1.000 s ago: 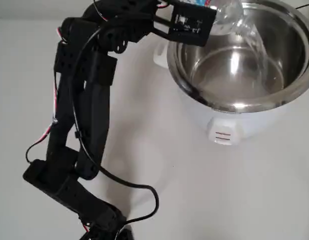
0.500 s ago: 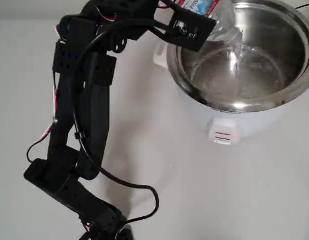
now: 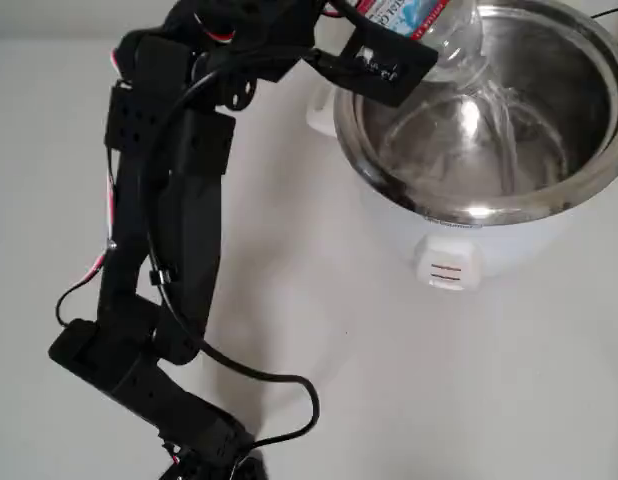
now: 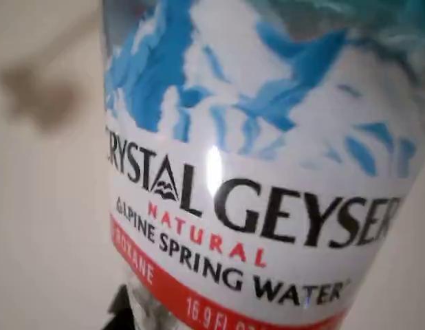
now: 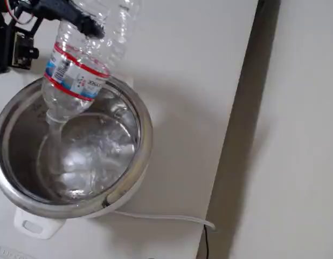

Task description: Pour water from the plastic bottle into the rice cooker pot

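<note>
Wrist view: bottle (image 4: 260,172) label up close, "Crystal Geyser" text readable. End effector (image 5: 83,21) clenched near the bottle's base end, bottle tipped neck-down over the pot (image 5: 142,129). Water (image 5: 53,129) runs from the mouth in a thin stream and pools rippling on the pot floor. Overhead: bottle (image 3: 439,30) hangs over the pot's (image 3: 599,185) top-left rim; pot sits in a white cooker (image 3: 459,260) on the counter (image 3: 389,380).
</note>
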{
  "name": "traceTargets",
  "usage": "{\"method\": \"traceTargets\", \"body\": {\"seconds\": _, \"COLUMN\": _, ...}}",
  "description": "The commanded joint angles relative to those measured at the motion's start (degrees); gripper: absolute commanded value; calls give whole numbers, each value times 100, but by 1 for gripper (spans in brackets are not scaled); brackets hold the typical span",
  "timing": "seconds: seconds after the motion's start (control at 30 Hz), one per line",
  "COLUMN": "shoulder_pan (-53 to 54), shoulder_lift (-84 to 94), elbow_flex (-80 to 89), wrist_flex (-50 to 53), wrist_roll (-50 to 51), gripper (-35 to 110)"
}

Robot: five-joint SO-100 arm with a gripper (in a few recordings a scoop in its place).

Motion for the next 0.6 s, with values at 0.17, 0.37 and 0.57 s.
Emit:
{"method": "traceTargets", "body": {"seconds": 0.17, "shoulder_pan": 132, "shoulder_lift": 360, "elbow_flex": -519, "wrist_flex": -35, "wrist_roll": 123, "gripper": 11}}
{"method": "traceTargets", "body": {"seconds": 0.37, "shoulder_pan": 158, "shoulder_lift": 352, "elbow_flex": -519, "wrist_flex": 26, "wrist_roll": 229, "gripper": 11}}
{"method": "traceTargets", "body": {"seconds": 0.57, "shoulder_pan": 158, "shoulder_lift": 316, "elbow_flex": -510, "wrist_flex": 35, "wrist_roll": 246, "gripper": 11}}
